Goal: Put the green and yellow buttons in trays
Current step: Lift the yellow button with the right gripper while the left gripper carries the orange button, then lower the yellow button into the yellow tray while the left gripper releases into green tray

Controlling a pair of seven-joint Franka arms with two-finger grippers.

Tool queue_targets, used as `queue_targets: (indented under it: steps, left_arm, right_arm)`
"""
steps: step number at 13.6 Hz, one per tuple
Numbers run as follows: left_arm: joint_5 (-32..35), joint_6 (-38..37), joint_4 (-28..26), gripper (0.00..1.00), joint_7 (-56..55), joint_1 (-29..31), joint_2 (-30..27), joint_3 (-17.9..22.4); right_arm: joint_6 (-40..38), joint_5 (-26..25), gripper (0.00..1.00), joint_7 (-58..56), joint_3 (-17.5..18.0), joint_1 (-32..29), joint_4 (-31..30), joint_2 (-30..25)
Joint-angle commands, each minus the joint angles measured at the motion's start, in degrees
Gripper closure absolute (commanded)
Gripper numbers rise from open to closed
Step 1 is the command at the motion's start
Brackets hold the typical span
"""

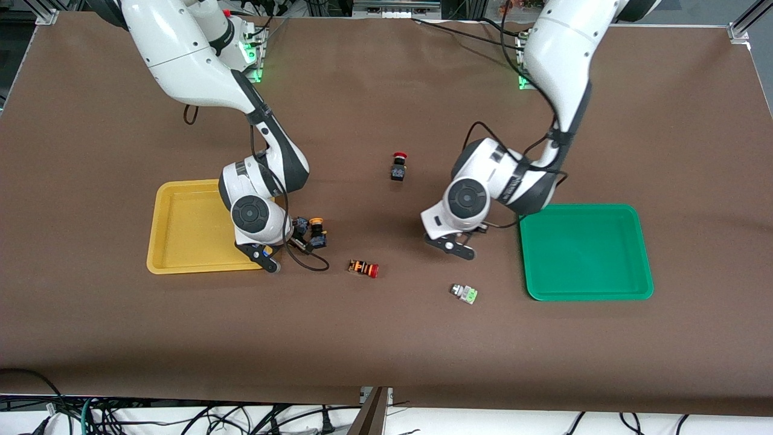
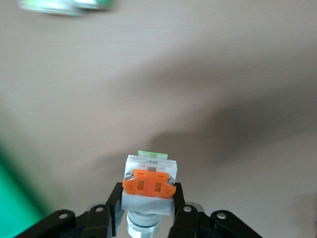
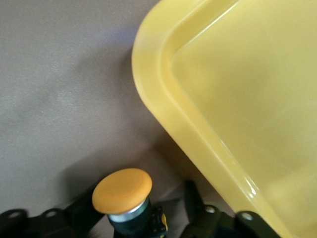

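Note:
My left gripper (image 1: 458,246) (image 2: 147,208) is shut on a silver-white switch with an orange block (image 2: 148,181), held over bare table beside the green tray (image 1: 583,251) (image 2: 10,203). The silver-white switch with a light-green block (image 1: 464,293) (image 2: 64,6) lies on the table nearer the front camera. My right gripper (image 1: 295,234) (image 3: 141,213) is open at the yellow tray's (image 1: 181,232) (image 3: 237,89) corner. Its fingers stand on either side of a black-bodied, yellow-capped button (image 3: 121,191). A second yellow-capped button (image 1: 317,232) sits just beside it.
A black switch with a red cap (image 1: 398,166) stands mid-table, farther from the front camera. An orange-striped switch with a red cap (image 1: 363,268) lies between the two grippers. Both trays hold nothing.

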Motion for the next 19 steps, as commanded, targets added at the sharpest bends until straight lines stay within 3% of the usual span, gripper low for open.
queue_targets:
  steps: [1, 2, 4, 8, 11, 12, 14, 18, 19]
  left_arm:
    - [0.9, -5.2, -0.9, 0.91, 3.9, 4.9, -5.0, 1.3]
    - [0.9, -6.0, -0.9, 0.91, 7.3, 7.6, -5.5, 1.3]
    - [0.9, -6.7, -1.1, 0.91, 14.2, 12.8, -5.6, 1.2]
    - [1.0, -6.1, -1.0, 0.91, 28.1, 20.9, -3.3, 1.2]
    - [1.0, -3.0, -1.3, 0.89, 32.7, 23.9, -0.1, 1.2]
    - [0.9, -2.0, -1.4, 0.88, 34.1, 23.8, 0.4, 1.2]
    - [0.9, -1.9, -1.6, 0.77, 34.1, 23.4, 0.9, 1.2]
    - [0.8, -1.8, -1.7, 0.71, 33.6, 22.2, 2.3, 0.8]
    - [0.8, -1.9, -1.7, 0.56, 33.6, 22.2, 2.6, 0.8]
  right_arm:
    - [1.5, 2.1, 0.77, -0.1, 0.6, -0.1, -0.5, 0.3]
    - [1.3, 2.4, 0.89, -0.1, 0.6, 0.0, 0.2, 0.1]
    - [-0.2, 2.5, 1.0, -0.1, 0.9, 0.3, 3.0, -0.3]
    - [-15.0, 5.5, 1.0, -0.9, 0.5, -0.4, 16.3, -0.4]
    - [-29.4, 5.6, 1.0, -12.5, 0.6, -8.1, 25.5, -1.3]
    - [-32.1, 5.5, 1.0, -19.2, 0.6, -11.2, 26.6, -1.4]
    - [-33.4, 5.4, 1.0, -30.7, 0.3, -16.7, 27.0, -2.2]
    - [-33.0, 4.6, 1.0, -41.5, 0.3, -23.0, 26.6, -2.9]
    - [-32.8, 4.6, 1.0, -42.5, 0.3, -23.8, 26.0, -2.7]
